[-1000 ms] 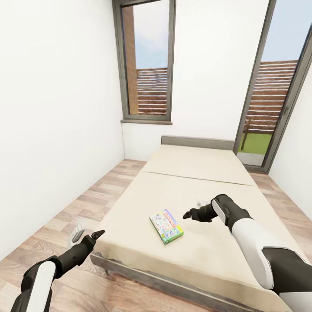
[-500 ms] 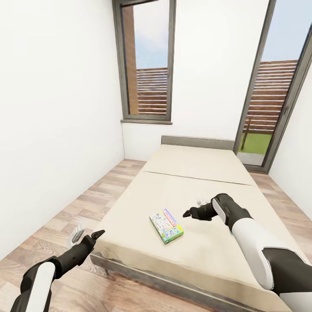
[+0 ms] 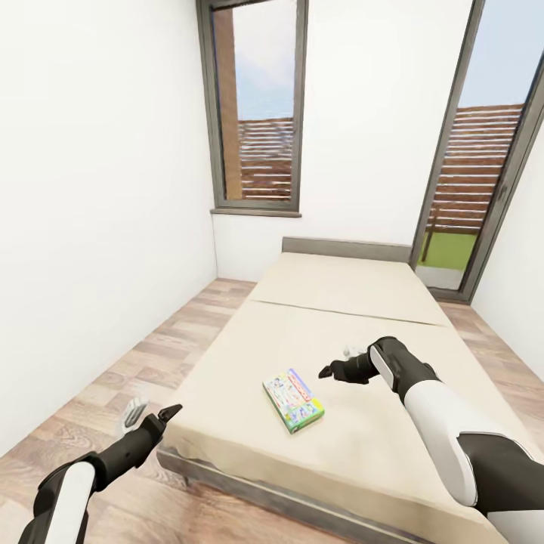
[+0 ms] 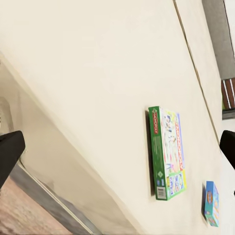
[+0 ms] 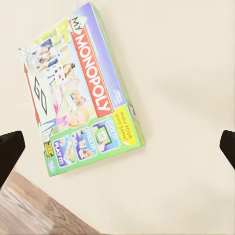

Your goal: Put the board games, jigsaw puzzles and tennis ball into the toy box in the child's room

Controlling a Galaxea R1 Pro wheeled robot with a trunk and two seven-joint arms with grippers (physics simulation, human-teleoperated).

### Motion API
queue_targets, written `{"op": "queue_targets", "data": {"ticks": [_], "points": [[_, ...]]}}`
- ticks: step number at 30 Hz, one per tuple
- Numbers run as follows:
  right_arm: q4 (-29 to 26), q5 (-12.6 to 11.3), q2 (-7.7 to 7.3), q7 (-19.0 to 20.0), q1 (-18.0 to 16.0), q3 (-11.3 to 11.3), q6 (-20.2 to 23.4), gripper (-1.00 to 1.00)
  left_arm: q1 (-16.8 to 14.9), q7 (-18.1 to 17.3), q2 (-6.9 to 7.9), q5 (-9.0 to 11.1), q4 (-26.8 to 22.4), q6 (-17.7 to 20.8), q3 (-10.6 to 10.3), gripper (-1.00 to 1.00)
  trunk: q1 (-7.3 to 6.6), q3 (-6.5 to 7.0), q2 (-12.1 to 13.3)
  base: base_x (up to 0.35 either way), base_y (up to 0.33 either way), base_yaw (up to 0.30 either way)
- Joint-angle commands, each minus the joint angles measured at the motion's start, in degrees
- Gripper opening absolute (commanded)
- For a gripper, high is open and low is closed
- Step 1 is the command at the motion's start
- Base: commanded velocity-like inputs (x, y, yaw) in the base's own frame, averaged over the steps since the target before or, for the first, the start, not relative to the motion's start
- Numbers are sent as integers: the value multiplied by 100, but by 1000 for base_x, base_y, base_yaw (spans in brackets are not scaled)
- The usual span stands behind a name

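The right gripper (image 3: 327,372) hovers with fingers spread wide, empty, just beside a Monopoly board game (image 3: 294,400) lying flat near the foot of the bed (image 3: 340,302); the left gripper (image 3: 171,412), likewise wide and empty, hangs off the bed's corner above the wood-plank floor (image 3: 143,363); a second, smaller box (image 4: 211,203) lies further along the mattress.

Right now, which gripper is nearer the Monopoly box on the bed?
Right. The right gripper hovers just beside the Monopoly box, over the bed. The left gripper sits farther away, at the mattress's near corner.
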Motion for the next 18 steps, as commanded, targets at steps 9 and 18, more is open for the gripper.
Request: {"op": "queue_targets", "data": {"ticks": [9, 18], "points": [[-12, 4, 6, 15, -1, -15, 27, 100, 37, -63, -5, -41, 9, 7, 14, 100, 1, -6, -2, 158, 38, 0], [-15, -1, 9, 15, 0, -10, 30, 100, 47, -95, -14, 2, -87, 44, 11, 100, 1, -6, -2, 48, 11, 0]]}}
